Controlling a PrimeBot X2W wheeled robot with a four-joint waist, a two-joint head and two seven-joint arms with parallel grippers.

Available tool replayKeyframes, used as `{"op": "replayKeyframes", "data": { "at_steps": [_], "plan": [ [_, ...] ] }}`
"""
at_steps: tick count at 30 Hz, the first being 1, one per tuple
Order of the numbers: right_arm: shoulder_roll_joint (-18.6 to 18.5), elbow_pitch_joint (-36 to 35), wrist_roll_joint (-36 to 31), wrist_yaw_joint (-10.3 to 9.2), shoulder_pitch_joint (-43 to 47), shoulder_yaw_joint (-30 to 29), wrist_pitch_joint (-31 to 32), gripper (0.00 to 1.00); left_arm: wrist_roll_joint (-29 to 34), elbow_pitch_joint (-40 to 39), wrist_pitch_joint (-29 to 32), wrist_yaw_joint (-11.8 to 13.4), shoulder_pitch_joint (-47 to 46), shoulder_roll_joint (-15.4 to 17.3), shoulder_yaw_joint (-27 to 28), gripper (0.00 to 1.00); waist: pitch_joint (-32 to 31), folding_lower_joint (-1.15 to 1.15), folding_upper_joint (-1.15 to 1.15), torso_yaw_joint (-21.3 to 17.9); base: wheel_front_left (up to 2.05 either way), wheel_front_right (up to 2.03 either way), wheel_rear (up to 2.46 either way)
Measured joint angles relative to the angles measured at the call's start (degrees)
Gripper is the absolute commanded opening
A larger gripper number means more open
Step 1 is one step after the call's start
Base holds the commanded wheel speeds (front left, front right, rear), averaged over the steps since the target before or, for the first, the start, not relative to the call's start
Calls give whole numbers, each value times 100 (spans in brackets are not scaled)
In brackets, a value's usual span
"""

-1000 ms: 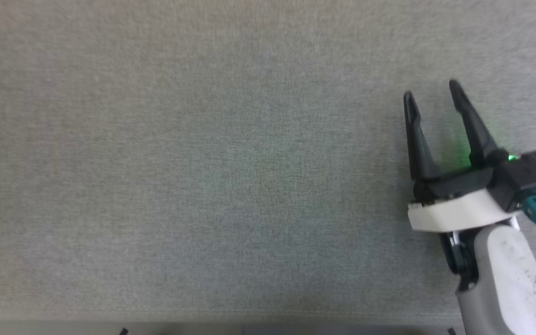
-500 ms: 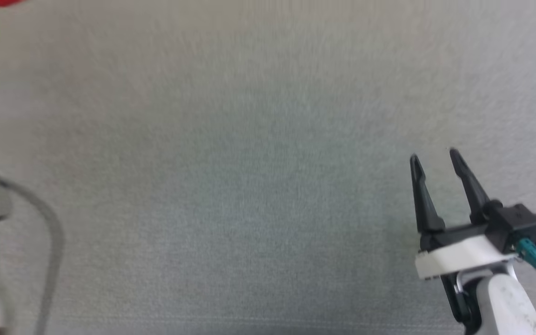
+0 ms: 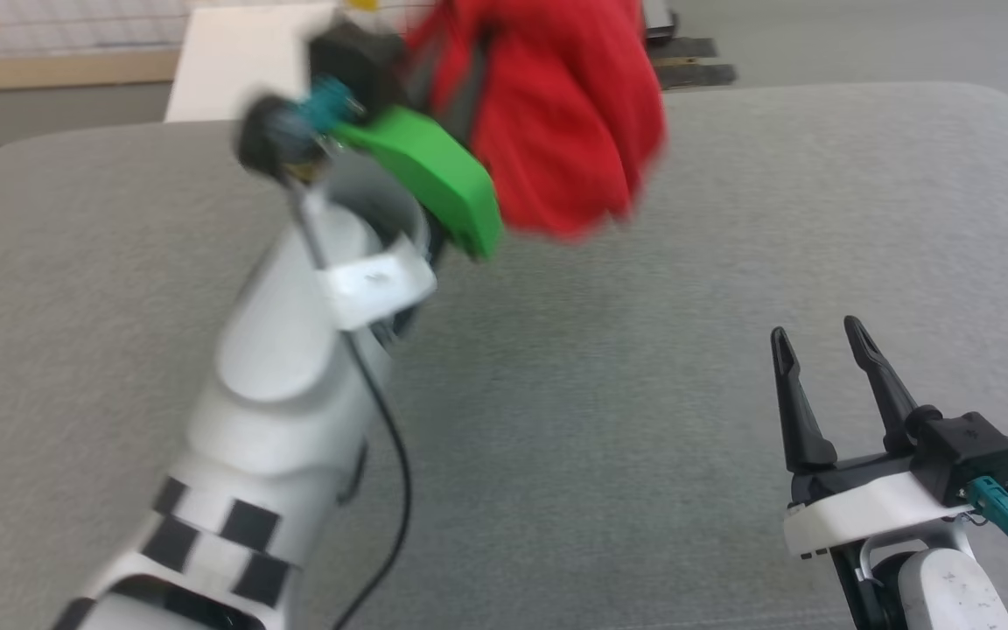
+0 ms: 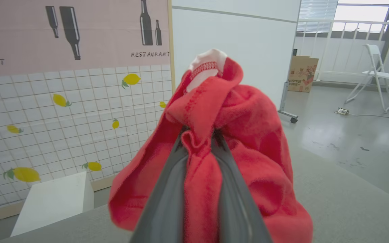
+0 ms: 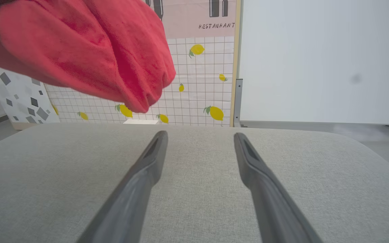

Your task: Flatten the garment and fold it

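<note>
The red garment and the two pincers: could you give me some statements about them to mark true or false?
1. The left pincer is shut on the red garment. True.
2. The garment lies spread out flat. False: it hangs bunched above the grey surface.
3. The right pincer is open and holds nothing. True.
4. Both pincers grip the garment. False: the right one is apart from it.
5. A white folding chair stands in the room behind. True.
</note>
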Motion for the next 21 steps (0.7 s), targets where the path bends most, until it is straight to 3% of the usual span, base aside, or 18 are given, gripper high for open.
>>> {"op": "replayKeyframes", "data": {
  "at_steps": [7, 16, 17, 18, 21],
  "plan": [
    [-3, -15, 97, 0, 2, 165, 23, 100, -187, 1413, 1170, -59, 355, -137, -940, 0, 16, 0, 0, -573, 0, 0, 0],
    [-5, 78, 202, 0, -5, 297, -29, 100, -677, 2697, 3029, -230, 455, -145, -1677, 0, 176, 0, 0, -1122, 0, 0, 0],
    [-4, 88, 202, 0, -5, 297, -31, 100, -804, 2724, 3141, -234, 457, -146, -1690, 47, 203, 0, 0, -1146, 0, 0, 0],
    [-4, 101, 202, 0, -4, 293, -35, 100, -858, 2715, 3160, -234, 454, -145, -1707, 100, 224, 0, 0, -1157, 0, 0, 0],
    [-5, 113, 202, 0, -4, 272, -60, 100, -883, 2604, 2788, -223, 444, -153, -1710, 100, 241, 0, 0, -1108, 0, 0, 0]
  ]
}}
